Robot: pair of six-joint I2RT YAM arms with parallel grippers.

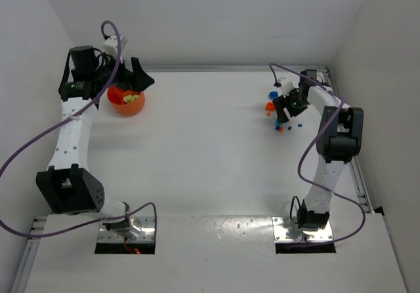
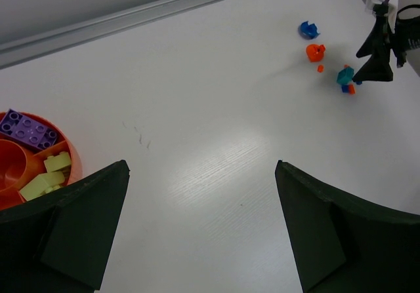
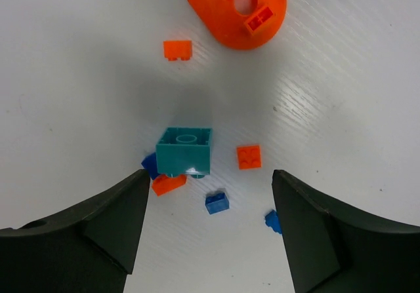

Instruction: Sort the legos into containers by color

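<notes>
My right hand (image 3: 209,178) hangs open and empty directly above the teal brick (image 3: 184,150), which sits slightly off-centre between its fingers (image 3: 98,227), square to them.

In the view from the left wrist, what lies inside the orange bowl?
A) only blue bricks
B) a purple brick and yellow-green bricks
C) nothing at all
B: a purple brick and yellow-green bricks lie inside the orange bowl, and no blue brick shows there.

Lab cell: white walls (image 1: 216,18), bolted arms (image 1: 69,139)
</notes>
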